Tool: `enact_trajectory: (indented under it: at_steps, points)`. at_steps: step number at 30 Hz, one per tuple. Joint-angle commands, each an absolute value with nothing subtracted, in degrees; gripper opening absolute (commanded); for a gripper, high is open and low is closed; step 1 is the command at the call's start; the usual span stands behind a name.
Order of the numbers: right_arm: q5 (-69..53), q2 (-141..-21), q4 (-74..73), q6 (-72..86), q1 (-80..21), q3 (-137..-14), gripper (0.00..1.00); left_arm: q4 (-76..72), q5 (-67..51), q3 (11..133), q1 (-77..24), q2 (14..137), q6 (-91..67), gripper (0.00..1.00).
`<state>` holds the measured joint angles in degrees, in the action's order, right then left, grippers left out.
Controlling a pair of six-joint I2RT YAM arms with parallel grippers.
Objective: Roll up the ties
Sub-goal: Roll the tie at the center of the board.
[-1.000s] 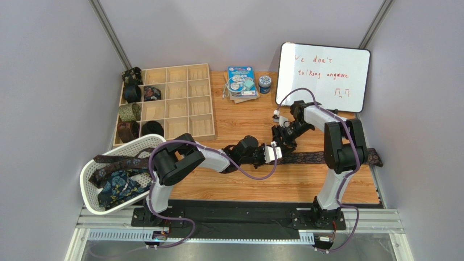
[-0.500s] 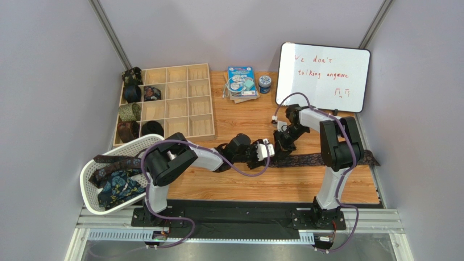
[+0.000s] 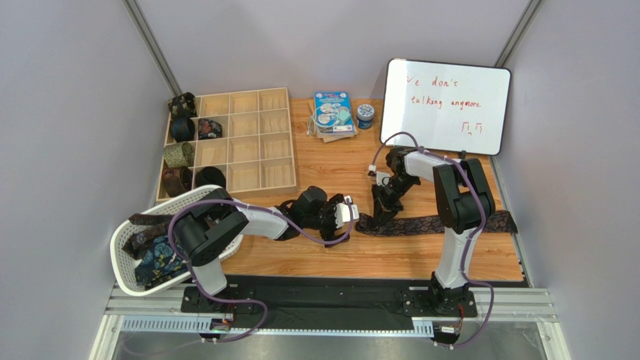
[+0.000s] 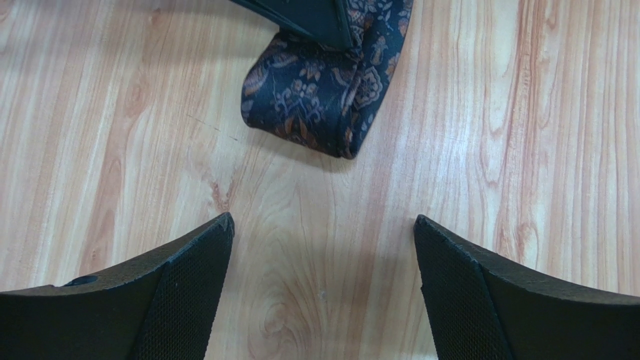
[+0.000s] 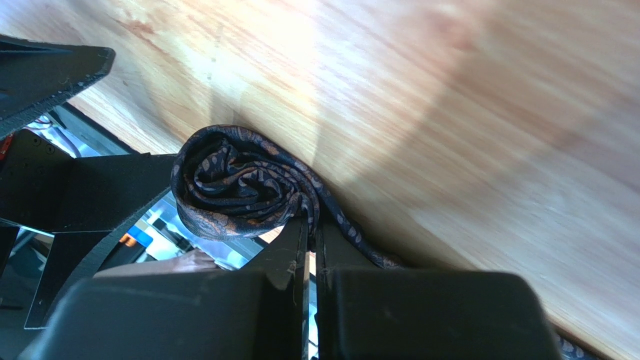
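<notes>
The left gripper [image 4: 323,221] is backing away toward the wooden tray [image 3: 244,142]. Its fingers are now standing wide apart over bare table [image 4: 315,255], where a second ago they were mostly closed on the tie [image 3: 443,223]. The right gripper [image 5: 308,221] is now pinching fully together on the tie, after being partly open a second ago, and the coiled end is bulging at its fingertips. The coil is lying right of the tray's near right corner, closer to it than before, and the flat tail is sliding after it. Rolled ties [image 3: 179,154] are sitting in the tray's left column. Loose ties [image 3: 161,251] are lying in the basket [image 3: 184,199] at the tray's near left corner.
</notes>
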<state>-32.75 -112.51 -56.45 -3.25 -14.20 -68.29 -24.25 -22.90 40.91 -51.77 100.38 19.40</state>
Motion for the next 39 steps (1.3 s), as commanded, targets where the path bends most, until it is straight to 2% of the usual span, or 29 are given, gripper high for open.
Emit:
enact_trajectory:
  at_steps: [1, 2, 3, 13, 18, 28, 29, 32, 39]
  points:
    - [-28.7, -114.5, -51.9, -4.7, -16.0, -69.4, 0.0, -23.3, -23.7, 42.6, -51.9, 100.5, 23.8, 0.94]
    - [-29.0, -114.9, -52.4, -4.8, -16.3, -69.8, 0.0, -23.4, -23.6, 43.0, -52.0, 100.9, 25.0, 0.94]
    - [-29.2, -114.9, -52.6, -4.9, -16.4, -70.7, 0.0, -23.6, -23.7, 43.7, -52.0, 101.5, 25.7, 0.99]
    - [-32.3, -115.9, -54.8, -5.5, -19.3, -74.9, 0.0, -20.7, -25.4, 48.3, -55.4, 104.5, 28.2, 0.99]
    - [-33.9, -116.2, -56.0, -6.1, -20.3, -76.4, 0.0, -19.9, -21.3, 50.9, -56.3, 108.0, 25.7, 0.98]
    - [-36.2, -114.4, -59.5, -6.9, -20.5, -78.3, 0.0, -17.2, -15.4, 49.6, -56.4, 109.2, 27.4, 0.55]
    - [-36.4, -114.4, -59.7, -6.9, -20.6, -78.5, 0.0, -16.9, -16.0, 49.1, -56.3, 108.9, 27.5, 0.44]
    - [-37.1, -114.3, -60.5, -6.7, -20.6, -79.2, 0.0, -15.9, -15.9, 48.6, -56.3, 108.5, 26.8, 0.31]
    - [-36.0, -115.0, -61.4, -6.5, -20.3, -80.8, 0.0, -16.4, -17.0, 47.5, -56.3, 107.5, 26.5, 0.27]
